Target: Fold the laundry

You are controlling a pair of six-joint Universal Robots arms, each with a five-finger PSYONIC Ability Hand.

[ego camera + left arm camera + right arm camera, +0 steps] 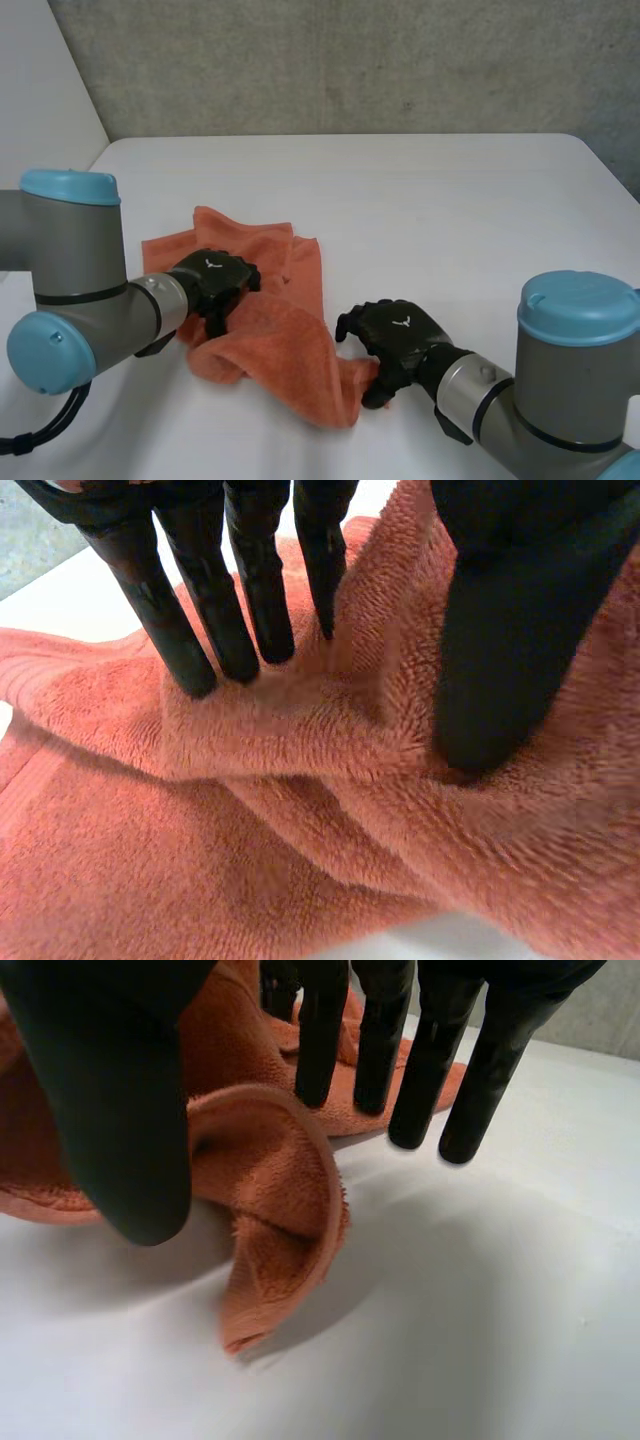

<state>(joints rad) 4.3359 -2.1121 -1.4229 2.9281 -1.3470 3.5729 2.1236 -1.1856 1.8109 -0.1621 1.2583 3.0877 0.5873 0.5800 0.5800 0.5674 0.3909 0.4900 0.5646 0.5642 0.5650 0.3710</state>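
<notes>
An orange towel [285, 340] lies crumpled on the white table [450, 200], left of centre. My left hand [212, 280] rests on the towel's middle. In the left wrist view its fingers [240, 610] and thumb [500, 670] dig into the towel [250, 860], and a ridge of cloth is bunched between them. My right hand [395, 335] is at the towel's near right corner. In the right wrist view a raised fold of the towel [275, 1200] sits between the thumb [120, 1130] and the straight fingers [430, 1070], which stand apart and do not pinch it.
Bare white tabletop [480, 1320] spreads beyond my right hand's fingertips and across the far and right parts of the table. A grey wall [350, 60] runs behind the table's far edge.
</notes>
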